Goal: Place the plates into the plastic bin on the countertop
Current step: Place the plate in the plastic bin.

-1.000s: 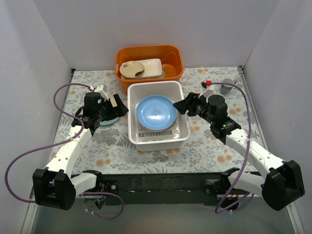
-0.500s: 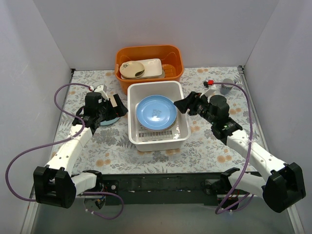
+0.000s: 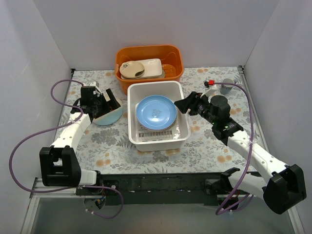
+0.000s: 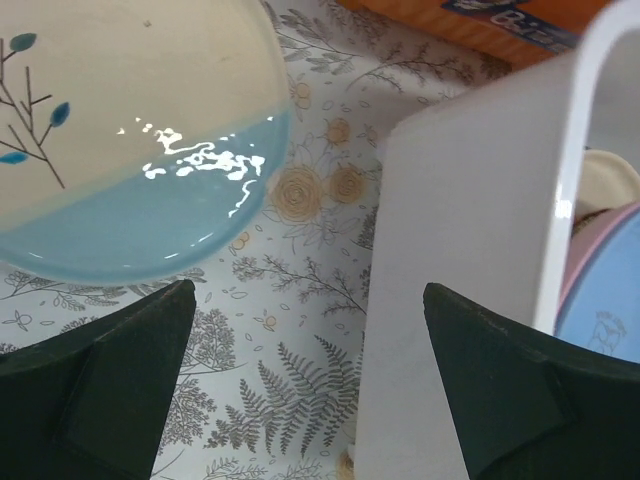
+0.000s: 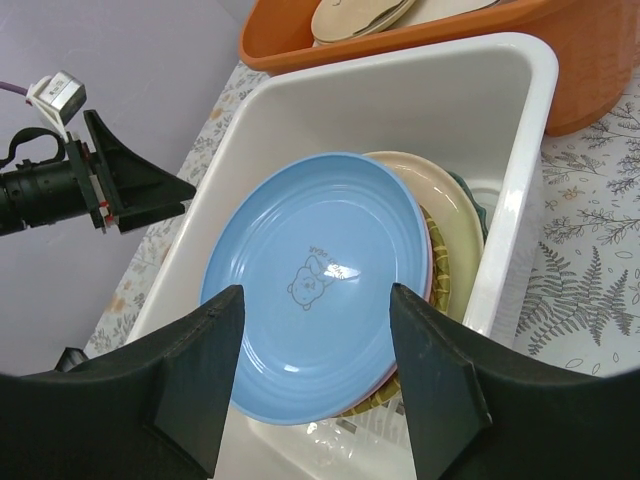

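The white plastic bin (image 3: 155, 86) stands mid-countertop (image 3: 204, 146) with a stack of plates in it. On top lies a light blue plate (image 3: 156, 112) (image 5: 320, 270); pink, yellow woven-look and cream edges show beneath it. A cream plate with a leaf sprig and pale blue rim (image 3: 108, 117) (image 4: 120, 150) lies on the countertop left of the bin. My left gripper (image 3: 111, 102) (image 4: 308, 300) hangs open over the plate's right edge, beside the bin wall (image 4: 470, 250), holding nothing. My right gripper (image 3: 185, 105) (image 5: 315, 295) is open over the bin's right side, above the blue plate.
An orange tub (image 3: 148, 61) behind the bin holds a beige plate with a dark marking and a rectangular cream tray. A grey mug (image 3: 226, 87) stands at the back right. White walls close in the left, right and back.
My left arm has drawn back toward the left wall, uncovering more of the cream plate; its gripper stays open. The right gripper has hardly moved.
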